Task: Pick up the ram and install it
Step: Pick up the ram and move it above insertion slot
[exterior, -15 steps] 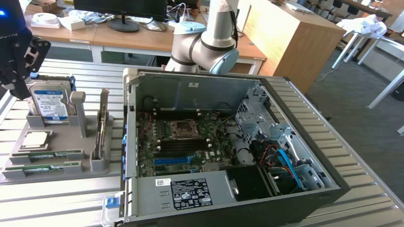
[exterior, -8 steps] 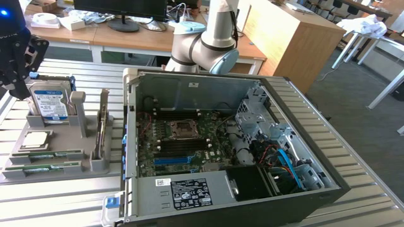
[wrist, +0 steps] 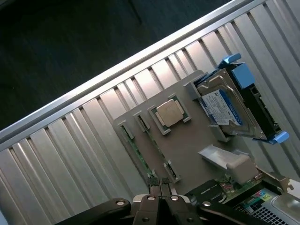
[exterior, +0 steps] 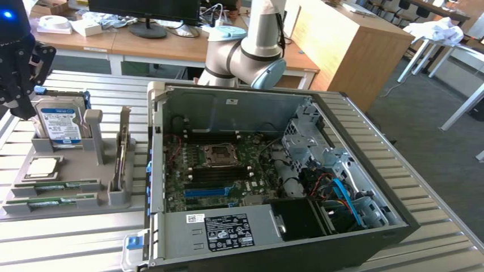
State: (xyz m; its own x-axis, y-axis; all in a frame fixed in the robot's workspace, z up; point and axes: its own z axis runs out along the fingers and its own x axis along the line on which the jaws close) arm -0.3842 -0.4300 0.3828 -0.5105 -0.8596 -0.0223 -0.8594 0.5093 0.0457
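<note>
Ram (exterior: 54, 185) is found as a thin green stick laid flat in a slot at the near edge of the grey tray (exterior: 76, 164), with a second stick just beside it; neither is lifted and none is seated in the open case (exterior: 226, 107). The claw (wrist: 161, 190) is held above the tray, its fingers pressed together with nothing between them, and in the wrist view its tips are lined up over one end of the sticks. The step in hand is judged to be the approach for the pick. For it to be done well, the fingers should be spread before any descent, since shut tips would only be pushed onto the board. The grasp is best centred along the ram's length and taken across its thin faces, so that the stick is not tilted when raised. The small clips at the slot ends should be kept clear, and the processor (exterior: 43, 166) and the hard drive (exterior: 59, 122) on the same tray should be left untouched.
</note>
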